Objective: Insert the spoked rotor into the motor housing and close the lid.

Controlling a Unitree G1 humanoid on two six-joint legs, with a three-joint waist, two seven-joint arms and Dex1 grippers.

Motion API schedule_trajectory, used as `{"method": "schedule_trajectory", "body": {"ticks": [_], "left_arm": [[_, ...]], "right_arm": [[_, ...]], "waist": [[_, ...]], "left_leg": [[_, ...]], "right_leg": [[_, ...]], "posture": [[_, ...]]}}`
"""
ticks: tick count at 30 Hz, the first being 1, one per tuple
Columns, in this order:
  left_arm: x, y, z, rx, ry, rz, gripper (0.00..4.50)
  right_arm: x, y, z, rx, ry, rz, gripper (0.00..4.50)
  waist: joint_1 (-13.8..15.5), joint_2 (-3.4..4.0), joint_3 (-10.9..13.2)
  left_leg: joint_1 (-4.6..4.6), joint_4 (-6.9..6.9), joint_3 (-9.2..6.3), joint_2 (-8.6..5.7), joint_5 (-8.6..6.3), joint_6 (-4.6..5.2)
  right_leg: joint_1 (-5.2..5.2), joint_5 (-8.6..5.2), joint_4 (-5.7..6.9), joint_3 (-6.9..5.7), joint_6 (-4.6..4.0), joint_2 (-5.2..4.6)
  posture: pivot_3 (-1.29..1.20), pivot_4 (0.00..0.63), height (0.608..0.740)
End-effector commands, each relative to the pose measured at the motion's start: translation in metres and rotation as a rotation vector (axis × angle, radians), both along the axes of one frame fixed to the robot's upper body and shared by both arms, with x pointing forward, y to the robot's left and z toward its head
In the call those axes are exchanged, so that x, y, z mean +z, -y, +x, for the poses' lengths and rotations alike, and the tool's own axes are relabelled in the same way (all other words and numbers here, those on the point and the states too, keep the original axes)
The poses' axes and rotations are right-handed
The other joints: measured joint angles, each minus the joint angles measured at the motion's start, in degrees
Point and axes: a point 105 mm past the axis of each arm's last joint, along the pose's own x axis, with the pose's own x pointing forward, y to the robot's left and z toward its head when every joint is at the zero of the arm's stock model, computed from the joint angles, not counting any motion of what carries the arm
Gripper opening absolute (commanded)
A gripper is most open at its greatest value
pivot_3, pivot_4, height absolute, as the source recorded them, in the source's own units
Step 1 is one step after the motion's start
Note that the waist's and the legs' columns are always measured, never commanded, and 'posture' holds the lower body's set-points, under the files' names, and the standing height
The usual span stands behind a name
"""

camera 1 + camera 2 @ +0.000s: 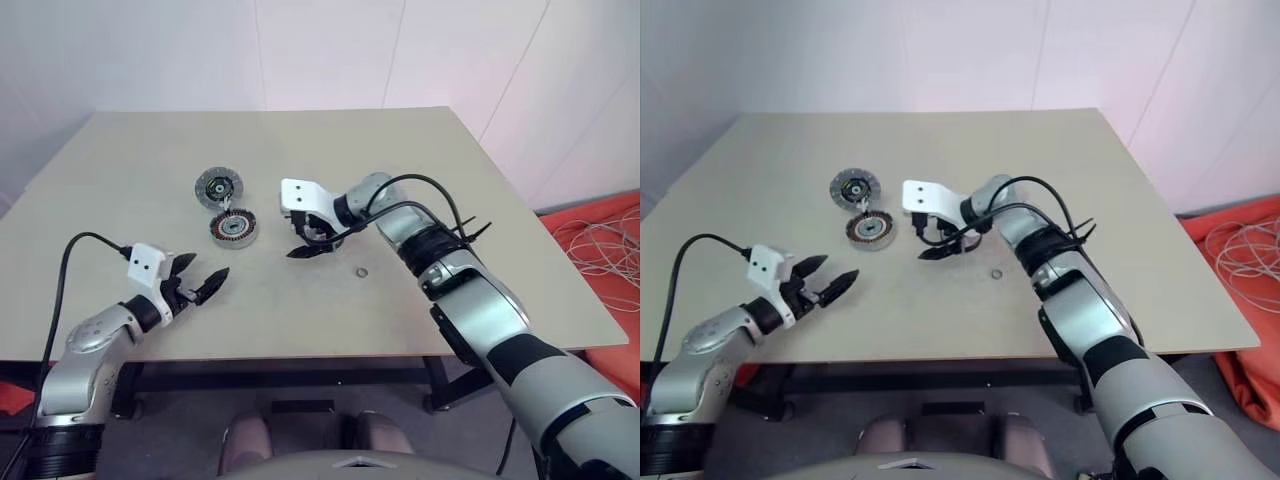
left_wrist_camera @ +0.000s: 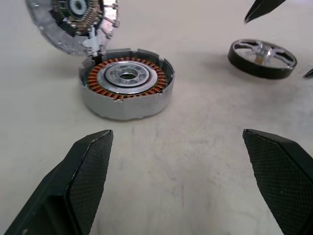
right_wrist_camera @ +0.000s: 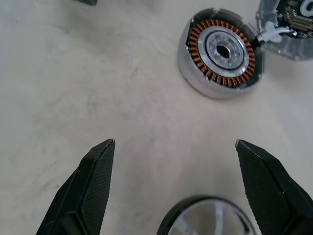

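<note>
Currently both the left gripper (image 1: 200,279) and right gripper (image 1: 318,240) stand wide open and empty, the right hovering just above the spoked rotor (image 2: 262,58) on the table (image 1: 420,160), beside the motor housing (image 1: 234,228) and its lid (image 1: 218,188).

From my remote seat this looks like a robotics lab or test room, not a home or a shop. I see one plain beige table (image 1: 480,200) standing against bare white wall panels (image 1: 330,50), with only a few motor parts on it: an opened motor housing (image 1: 234,227) with copper windings, its lid (image 1: 218,188) just beside it, and a small ring (image 1: 361,271) lying apart. On the floor to the right lie a red mat (image 1: 610,230) and a loose tangle of pale cables (image 1: 600,240), which suits a working test space.
</note>
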Motion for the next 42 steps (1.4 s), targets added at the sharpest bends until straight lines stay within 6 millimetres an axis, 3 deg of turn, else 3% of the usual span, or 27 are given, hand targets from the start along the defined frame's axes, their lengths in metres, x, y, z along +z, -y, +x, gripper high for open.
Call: {"method": "schedule_trajectory", "body": {"ticks": [1, 6, 12, 24, 31, 34, 42], "left_arm": [[0.015, -0.006, -0.012, 0.004, 0.033, -0.013, 4.5], [0.014, -0.007, -0.029, -0.006, -0.011, -0.05, 4.5], [0.015, -0.006, -0.037, -0.002, -0.025, -0.063, 4.5], [0.017, -0.005, -0.033, -0.007, -0.016, -0.06, 4.5], [0.018, -0.004, -0.031, -0.002, -0.013, -0.062, 4.5], [0.017, -0.004, -0.031, 0.002, -0.013, -0.06, 4.5], [0.017, -0.002, -0.023, -0.005, -0.014, -0.053, 4.5]], "right_arm": [[0.011, -0.024, 0.0, 0.048, 0.087, -0.013, 4.46], [0.008, -0.047, 0.002, 0.021, 0.153, -0.037, 4.46], [0.002, -0.072, -0.005, 0.0, 0.138, -0.024, 4.46], [-0.013, -0.084, -0.011, -0.059, 0.081, -0.037, 4.46], [-0.008, -0.085, -0.012, -0.054, 0.044, 0.003, 4.46], [-0.004, -0.08, -0.013, -0.036, 0.005, 0.028, 3.88], [0.003, -0.057, -0.011, -0.008, -0.073, 0.094, 0.99]], "waist": [[-0.46, 0.0, 0.0], [-0.6, 0.06, 0.08], [-0.99, 0.2, 0.17], [-0.97, 0.33, 0.27], [-1.0, 0.3, 0.25], [-0.99, 0.29, 0.24], [-0.61, 0.16, 0.18]], "left_leg": [[-0.02, -0.02, 0.0, 0.0, -0.01, 0.0], [-0.1, -0.05, 0.0, 0.03, -0.01, -0.01], [-0.01, -0.05, -0.01, 0.05, 0.01, -0.05], [0.01, -0.02, 0.0, 0.05, 0.04, -0.09], [0.0, 0.0, 0.01, 0.04, 0.07, -0.14], [0.0, 0.01, 0.01, 0.04, 0.07, -0.14], [0.0, 0.1, 0.0, 0.04, 0.07, -0.14]], "right_leg": [[-0.01, -0.01, -0.01, 0.0, -0.01, 0.0], [-0.11, -0.02, 0.01, -0.01, -0.03, -0.01], [-0.13, -0.04, 0.15, 0.02, -0.05, 0.0], [-0.19, -0.07, 0.33, 0.04, -0.1, -0.01], [-0.32, -0.13, 0.55, 0.06, -0.19, 0.0], [-0.34, -0.14, 0.6, 0.06, -0.21, 0.0], [-0.31, -0.14, 0.67, 0.06, -0.21, -0.02]], "posture": [[0.0, 0.0, 0.74], [0.0, 0.0, 0.74], [0.0, 0.0, 0.74], [0.0, 0.0, 0.74], [0.0, 0.0, 0.74], [0.0, 0.0, 0.74], [0.0, 0.0, 0.74]]}}
